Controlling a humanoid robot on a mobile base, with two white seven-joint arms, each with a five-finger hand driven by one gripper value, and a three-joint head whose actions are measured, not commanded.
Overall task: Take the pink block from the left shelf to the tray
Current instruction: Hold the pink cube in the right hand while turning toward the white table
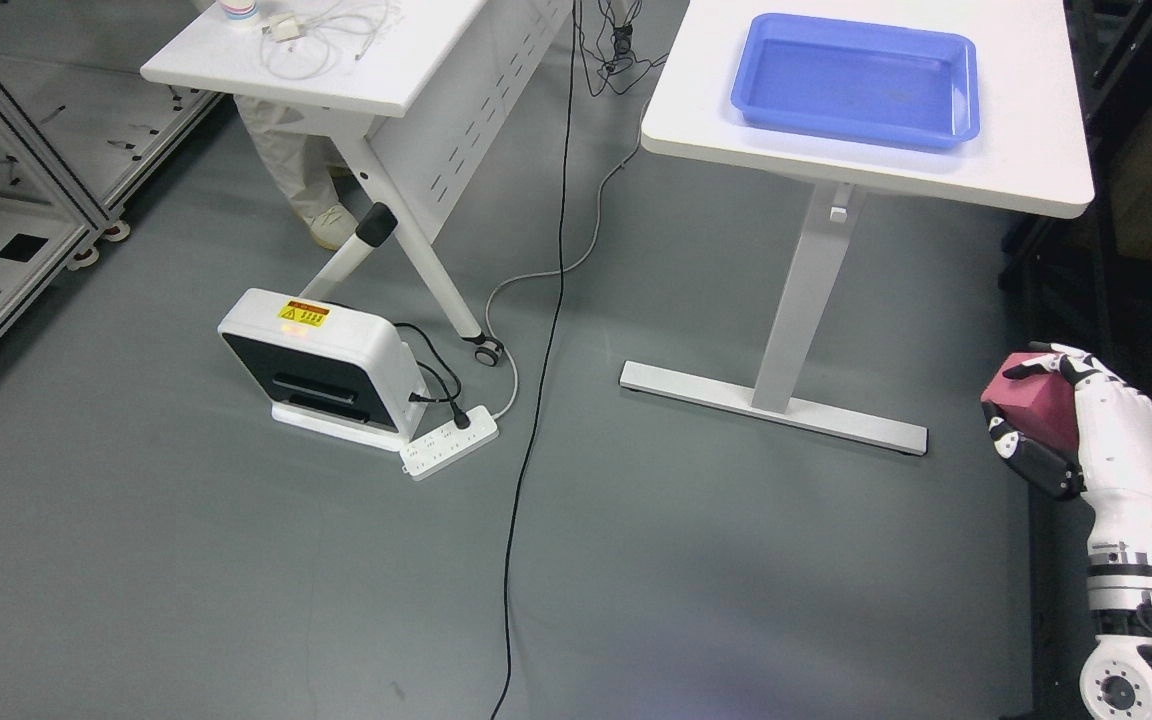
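Observation:
My right hand [1046, 415] shows at the right edge, its white and black fingers [1036, 462] curled around a pink block [1031, 405]. It holds the block low, well below and to the right of the table top. A blue tray [956, 125] lies on the white table [696, 110] at the upper right, with nothing in it. The left arm is out of view.
The table stands on a white leg and foot bar [771, 405]. A second white table [356, 70] with cables is at upper left, a person's legs [286, 165] behind it. A white device [321, 360], a power strip [448, 440] and cables lie on the floor. A metal frame [16, 200] is at left.

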